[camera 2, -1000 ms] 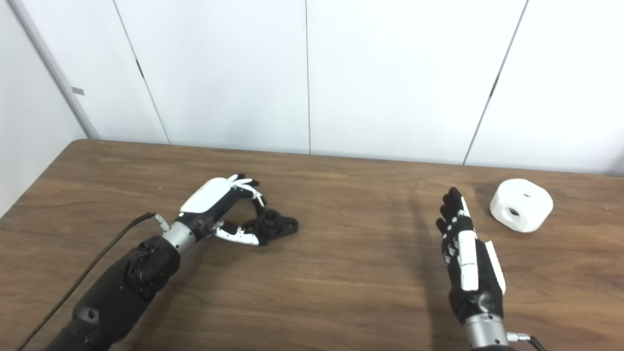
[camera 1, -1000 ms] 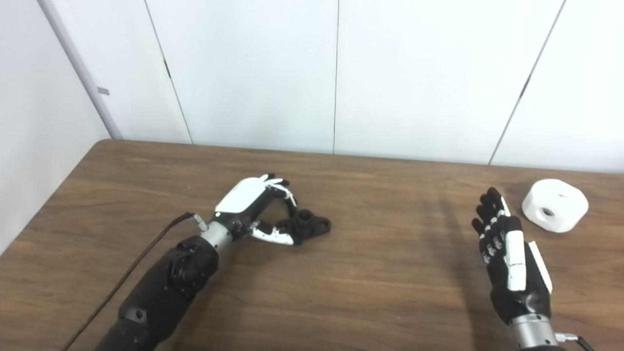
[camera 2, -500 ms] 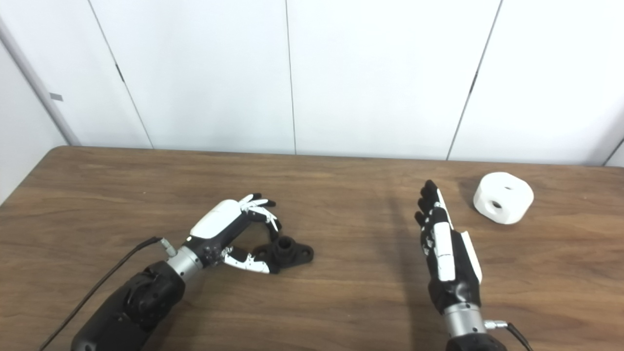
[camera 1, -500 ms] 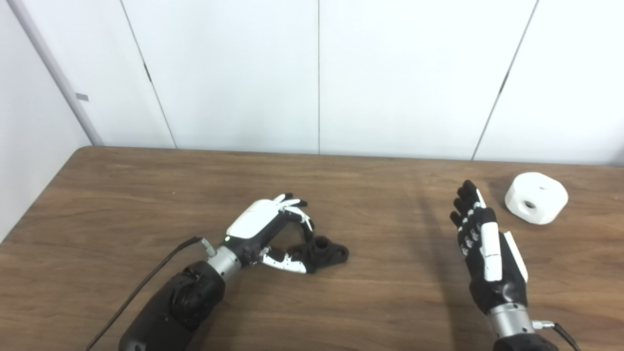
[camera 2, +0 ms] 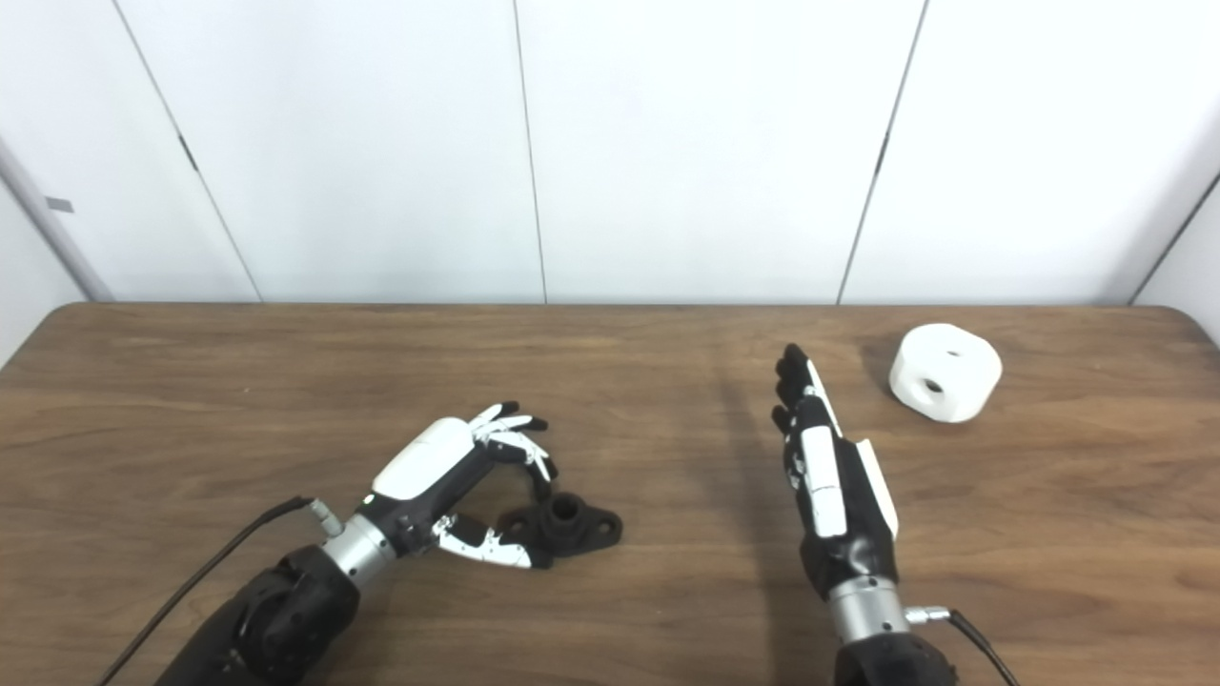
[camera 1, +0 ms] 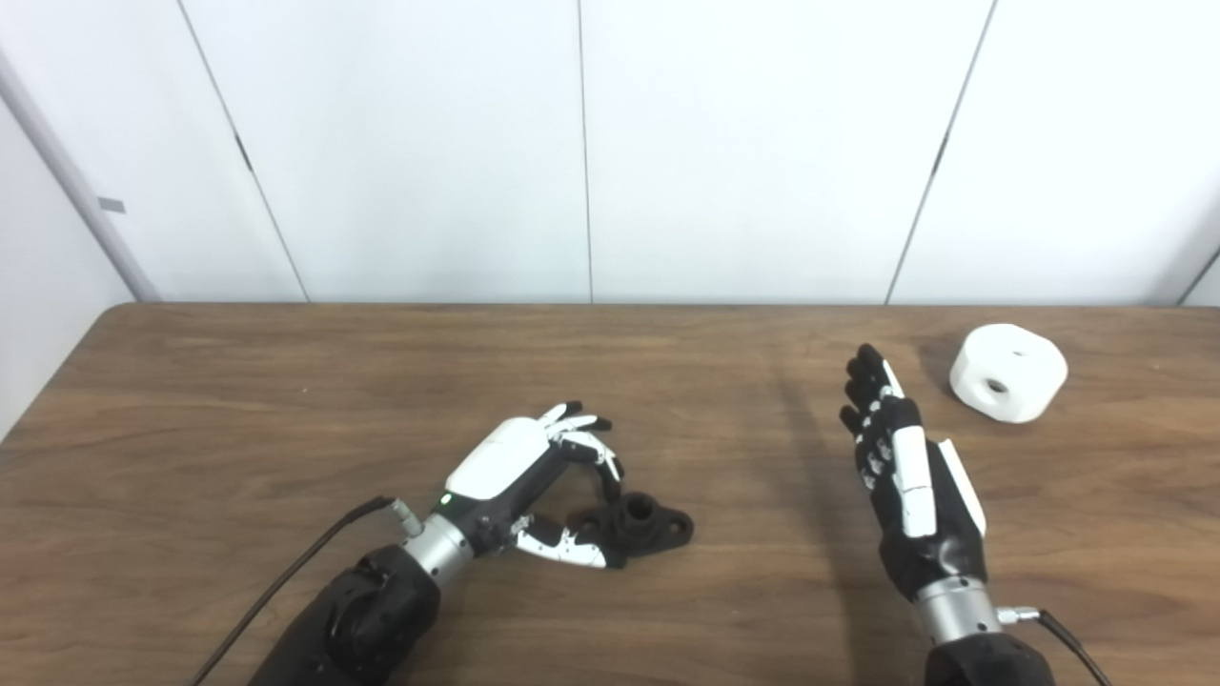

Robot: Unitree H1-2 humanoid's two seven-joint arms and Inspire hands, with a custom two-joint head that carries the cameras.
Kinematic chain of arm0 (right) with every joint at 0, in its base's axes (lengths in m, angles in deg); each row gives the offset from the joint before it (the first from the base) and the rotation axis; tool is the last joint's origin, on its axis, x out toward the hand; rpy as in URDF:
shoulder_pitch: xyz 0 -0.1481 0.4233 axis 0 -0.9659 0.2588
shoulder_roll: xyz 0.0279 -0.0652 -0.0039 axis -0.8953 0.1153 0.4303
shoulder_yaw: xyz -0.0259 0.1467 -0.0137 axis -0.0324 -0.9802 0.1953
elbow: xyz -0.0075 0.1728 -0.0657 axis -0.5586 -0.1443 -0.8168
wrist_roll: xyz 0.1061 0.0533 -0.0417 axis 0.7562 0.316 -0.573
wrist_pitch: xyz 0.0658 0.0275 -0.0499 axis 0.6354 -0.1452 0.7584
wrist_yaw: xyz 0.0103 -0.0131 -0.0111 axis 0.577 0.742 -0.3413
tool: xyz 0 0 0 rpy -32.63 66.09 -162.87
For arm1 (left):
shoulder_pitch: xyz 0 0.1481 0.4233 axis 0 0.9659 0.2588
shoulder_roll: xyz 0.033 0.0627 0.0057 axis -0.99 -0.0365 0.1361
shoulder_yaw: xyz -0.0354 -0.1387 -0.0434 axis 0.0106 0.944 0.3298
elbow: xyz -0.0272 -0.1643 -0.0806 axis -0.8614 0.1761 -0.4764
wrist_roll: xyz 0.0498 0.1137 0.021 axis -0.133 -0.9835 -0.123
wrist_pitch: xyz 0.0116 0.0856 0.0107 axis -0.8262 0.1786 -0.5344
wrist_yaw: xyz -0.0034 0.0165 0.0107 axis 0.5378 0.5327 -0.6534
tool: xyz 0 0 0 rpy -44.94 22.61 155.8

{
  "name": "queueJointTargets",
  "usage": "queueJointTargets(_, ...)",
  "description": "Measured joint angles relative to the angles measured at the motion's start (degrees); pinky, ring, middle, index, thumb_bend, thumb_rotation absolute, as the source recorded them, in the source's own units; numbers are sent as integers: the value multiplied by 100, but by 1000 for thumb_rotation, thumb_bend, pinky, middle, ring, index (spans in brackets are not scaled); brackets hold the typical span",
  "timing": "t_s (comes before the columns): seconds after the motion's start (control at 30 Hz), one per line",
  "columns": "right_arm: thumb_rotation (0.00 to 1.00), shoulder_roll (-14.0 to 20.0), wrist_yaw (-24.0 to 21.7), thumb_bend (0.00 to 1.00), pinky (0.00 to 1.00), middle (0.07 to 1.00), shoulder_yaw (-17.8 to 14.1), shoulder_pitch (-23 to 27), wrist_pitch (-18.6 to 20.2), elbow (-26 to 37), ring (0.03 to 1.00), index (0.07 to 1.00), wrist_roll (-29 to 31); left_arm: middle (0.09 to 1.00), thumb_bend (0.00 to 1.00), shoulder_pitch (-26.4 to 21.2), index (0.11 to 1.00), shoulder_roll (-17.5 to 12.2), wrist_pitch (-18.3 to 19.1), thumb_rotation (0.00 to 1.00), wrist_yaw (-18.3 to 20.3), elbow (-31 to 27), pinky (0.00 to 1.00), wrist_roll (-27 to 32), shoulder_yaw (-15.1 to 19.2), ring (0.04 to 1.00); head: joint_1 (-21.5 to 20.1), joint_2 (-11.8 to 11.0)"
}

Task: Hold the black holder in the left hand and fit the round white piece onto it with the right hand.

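Observation:
The black holder (camera 1: pixel 637 522) lies flat on the wooden table (camera 1: pixel 286 400), a short round post standing up from its middle. My left hand (camera 1: pixel 519 472) arches over the holder's left end, fingers curled above it and thumb along its near side, gripping it. The round white piece (camera 1: pixel 1007 372) with a hole in its side rests at the far right. My right hand (camera 1: pixel 905 467) stands edge-up with straight fingers, open and empty, a little left of and nearer than the white piece.
White wall panels (camera 1: pixel 581 143) rise right behind the table's far edge. A black cable (camera 1: pixel 286 581) trails from my left wrist to the near edge. The table's right corner (camera 2: pixel 1191 319) shows in the right eye view.
The background has shifted left and tilted a little, so the camera has moved. My left hand and the holder have moved right and nearer, while the white piece has stayed in place.

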Motion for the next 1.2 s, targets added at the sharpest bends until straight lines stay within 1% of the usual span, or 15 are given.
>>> queueJointTargets(0.13, 1000, -17, 12, 586, 1000, 981, 23, -6, 2, 18, 1000, 958, -30, 669, 522, 29, 481, 0, -37, 49, -27, 14, 998, -14, 4, 886, -35, 17)
queueJointTargets(0.3, 1000, -18, 12, 561, 1000, 988, 24, -35, 7, 162, 1000, 965, -30, 668, 522, 30, 481, 1, -86, 49, -88, 54, 1000, -92, 18, 886, -62, 26)
queueJointTargets(0.5, 1000, -37, 31, 560, 982, 977, 10, -90, 8, 277, 995, 956, -3, 667, 522, 15, 481, 5, -312, 48, -339, 296, 998, -234, 38, 881, -114, 26)
queueJointTargets(0.6, 977, -65, 71, 508, 973, 970, -6, -135, 44, 466, 983, 947, -4, 666, 522, -82, 481, -8, -443, 47, -461, 502, 990, -335, 41, 874, -193, 44)
queueJointTargets(0.63, 915, -64, 80, 468, 962, 965, -9, -133, 75, 545, 980, 940, -15, 667, 522, -106, 481, -16, -455, 47, -483, 557, 990, -345, 48, 874, -228, 44)
queueJointTargets(0.67, 784, -60, 93, 433, 936, 949, -15, -133, 104, 622, 968, 920, -37, 666, 522, -127, 481, -18, -476, 47, -491, 597, 987, -347, 48, 872, -255, 44)
queueJointTargets(0.77, 485, -18, 195, 444, 819, 882, -87, -115, 100, 781, 901, 848, -245, 668, 522, -148, 481, -19, -488, 47, -495, 628, 978, -346, 49, 872, -317, 35)
queueJointTargets(0.8, 451, -12, 243, 447, 802, 873, -126, -99, 85, 799, 891, 839, -298, 668, 522, -148, 481, -19, -488, 47, -495, 629, 976, -346, 50, 872, -317, 35)
queueJointTargets(0.87, 435, 12, 388, 486, 737, 827, -188, -67, -9, 796, 838, 791, -590, 668, 522, -147, 482, -19, -488, 47, -495, 632, 972, -343, 50, 873, -317, 35)
queueJointTargets(0.9, 439, 37, 489, 505, 724, 808, -219, -54, -114, 793, 821, 769, -805, 668, 522, -147, 482, -19, -488, 47, -495, 632, 969, -342, 50, 871, -317, 35)
queueJointTargets(0.93, 407, 62, 560, 521, 687, 775, -252, -33, -249, 787, 782, 741, -986, 670, 522, -147, 482, -19, -488, 47, -495, 632, 967, -343, 50, 870, -378, 18)
queueJointTargets(1.03, 357, 205, 829, 539, 657, 745, -447, 146, -669, 773, 749, 715, -1473, 674, 522, -145, 482, -19, -483, 47, -495, 631, 964, -346, 50, 868, -413, 18)
queueJointTargets(1.07, 340, 280, 898, 564, 591, 740, -533, 241, -727, 784, 723, 711, -1544, 675, 522, -145, 482, -19, -482, 47, -495, 631, 960, -348, 49, 869, -422, 9)
queueJointTargets(1.1, 332, 329, 930, 574, 577, 743, -614, 328, -742, 788, 720, 711, -1569, 676, 522, -144, 482, -20, -482, 47, -495, 631, 958, -351, 50, 869, -422, 9)
queueJointTargets(1.2, 339, 461, 1054, 598, 631, 753, -836, 534, -748, 801, 749, 714, -1665, 675, 522, -140, 482, -20, -482, 47, -495, 627, 962, -350, 49, 869, -457, 18)
